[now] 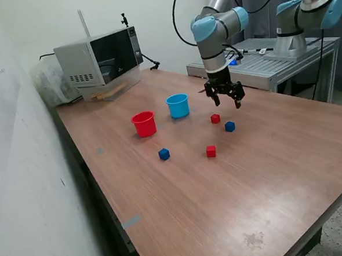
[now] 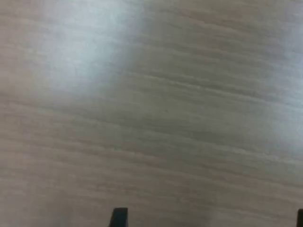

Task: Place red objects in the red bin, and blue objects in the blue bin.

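gripper (image 1: 227, 101): you have it hanging above the table at upper center-right of the exterior view; fingers spread apart, nothing between them. In the wrist view only 2 dark fingertips (image 2: 119, 216) poke in at the frame edge, wide apart, bare wood between.
red bin (image 1: 144, 124): small tapered red plastic cup, rolled rim, upright, mouth up, center-left of frame. You can't see its inside floor well.
blue bin (image 1: 178, 105): light blue cup, same shape and size as the red one, upright, just to the upper right of it, not touching.
red cube 1 (image 1: 216, 119): tiny solid red block, below the gripper in the frame, near the blue bin's lower right, on the table.
red cube 2 (image 1: 211, 151): same size, lower in frame, near center, alone on the wood.
blue cube 1 (image 1: 229, 126): dark blue, same size, just beside red cube 1, a small gap between them.
blue cube 2 (image 1: 164, 154): dark blue, below the red bin, level with red cube 2 and well apart from it.
table (image 1: 267, 174): brown wood-grain top; all 4 cubes sit on it, outside both bins.
microwave (image 1: 100, 57): grey, upper left of frame, at the table's far end.
wrist view: blurred wood grain only, no cubes or bins visible to you there.
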